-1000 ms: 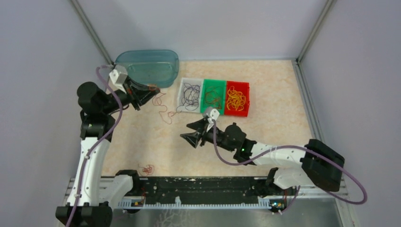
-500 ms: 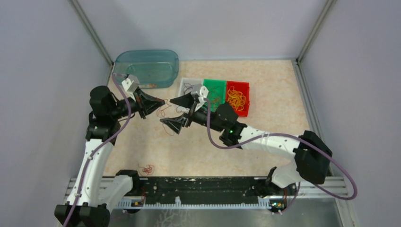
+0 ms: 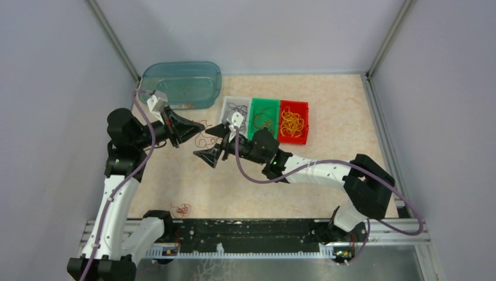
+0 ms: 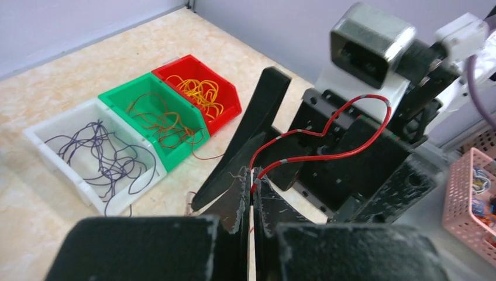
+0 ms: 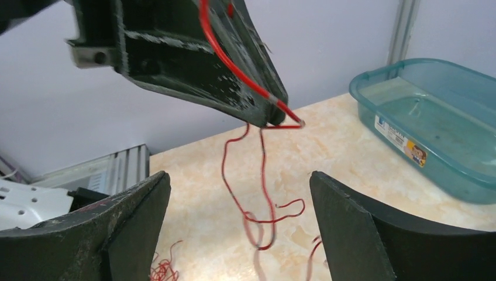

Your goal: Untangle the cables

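My left gripper [image 3: 197,126] is shut on a thin red cable [image 3: 202,139], which hangs in loose loops from the fingertips down to the table. In the left wrist view the pinched cable [image 4: 327,153] loops out from the closed tips [image 4: 252,175]. My right gripper [image 3: 214,143] is wide open just right of the left one, one finger on each side of the hanging strand. In the right wrist view the cable [image 5: 257,193] dangles between my open fingers [image 5: 126,213], below the left gripper [image 5: 275,111]. The cable touches neither right finger.
A teal tub [image 3: 182,84] stands at the back left. Three small bins sit right of it: white [image 3: 225,120] with dark cables, green [image 3: 264,104] with brownish-red ones, red [image 3: 305,114] with yellow ones. A small red cable clump [image 3: 182,209] lies near the front rail.
My right gripper has swung left and back, from mid-table to just beside the left gripper, staying open. My left gripper came forward off the tub with the red cable.
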Controlling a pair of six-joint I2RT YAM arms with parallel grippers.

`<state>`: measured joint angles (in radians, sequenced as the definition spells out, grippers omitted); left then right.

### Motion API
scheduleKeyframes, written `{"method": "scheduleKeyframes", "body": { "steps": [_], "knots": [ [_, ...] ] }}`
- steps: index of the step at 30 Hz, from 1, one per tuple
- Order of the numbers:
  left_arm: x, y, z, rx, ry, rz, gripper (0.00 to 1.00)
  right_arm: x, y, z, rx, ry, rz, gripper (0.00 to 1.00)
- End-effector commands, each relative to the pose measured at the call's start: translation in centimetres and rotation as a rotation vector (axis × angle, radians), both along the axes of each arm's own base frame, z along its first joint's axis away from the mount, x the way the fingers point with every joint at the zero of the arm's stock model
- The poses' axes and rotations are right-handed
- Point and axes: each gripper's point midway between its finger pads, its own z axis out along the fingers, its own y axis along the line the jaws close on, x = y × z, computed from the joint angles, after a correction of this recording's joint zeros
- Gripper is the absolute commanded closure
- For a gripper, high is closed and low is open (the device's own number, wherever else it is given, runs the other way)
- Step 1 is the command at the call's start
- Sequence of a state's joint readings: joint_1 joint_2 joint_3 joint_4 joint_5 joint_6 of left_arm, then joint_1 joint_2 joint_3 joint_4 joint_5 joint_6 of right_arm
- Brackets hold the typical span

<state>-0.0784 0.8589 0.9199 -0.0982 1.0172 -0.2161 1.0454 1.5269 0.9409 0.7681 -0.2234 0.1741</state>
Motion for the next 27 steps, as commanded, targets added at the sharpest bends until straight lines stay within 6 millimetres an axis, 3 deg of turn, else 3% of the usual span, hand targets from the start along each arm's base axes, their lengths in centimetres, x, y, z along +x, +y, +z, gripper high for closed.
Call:
{"method": "scheduleKeyframes", "body": {
  "steps": [1,5,7,9,11,12,14,17,19,23,27],
  "knots": [
    [-1.5,-0.7,2.0,-0.069,0.014,-0.051,0.99,1.5,0.8,2.4,0.073,-0.079,-0.087,0.12],
    [-1.9,-0.7,2.2,-0.082,0.024,-0.051,0.98,2.2,1.1,3.2,0.114,-0.087,-0.116,0.23],
    [-1.8,-0.6,2.1,-0.081,0.025,-0.043,0.97,2.1,1.1,3.8,0.130,-0.091,-0.114,0.35],
    [-1.7,-0.5,1.7,-0.077,0.032,-0.033,0.91,2.1,1.0,4.0,0.129,-0.096,-0.114,0.58],
    [-1.5,-0.5,1.3,-0.072,0.047,-0.024,0.82,2.2,0.7,4.1,0.123,-0.082,-0.114,0.94],
    [-1.4,-0.4,1.2,-0.069,0.050,-0.014,0.70,2.5,0.4,4.1,0.130,-0.060,-0.114,1.00],
    [-0.6,0.0,0.7,-0.047,0.047,0.031,0.39,3.3,-0.7,4.1,0.149,-0.009,-0.121,1.00],
    [0.3,0.8,-0.3,0.037,0.046,0.086,0.04,5.3,-3.0,2.9,0.121,0.062,-0.168,1.00],
    [0.7,1.3,-1.2,0.120,0.035,0.100,0.00,7.1,-5.1,1.6,0.065,0.099,-0.224,1.00],
    [0.5,2.4,-4.1,0.317,0.005,0.043,0.00,11.5,-9.7,-3.6,-0.187,0.213,-0.406,1.00],
    [-1.9,3.7,-9.6,0.561,-0.057,-0.154,0.01,15.6,-15.0,-7.5,-0.317,0.357,-0.582,1.00]
  ]
}}
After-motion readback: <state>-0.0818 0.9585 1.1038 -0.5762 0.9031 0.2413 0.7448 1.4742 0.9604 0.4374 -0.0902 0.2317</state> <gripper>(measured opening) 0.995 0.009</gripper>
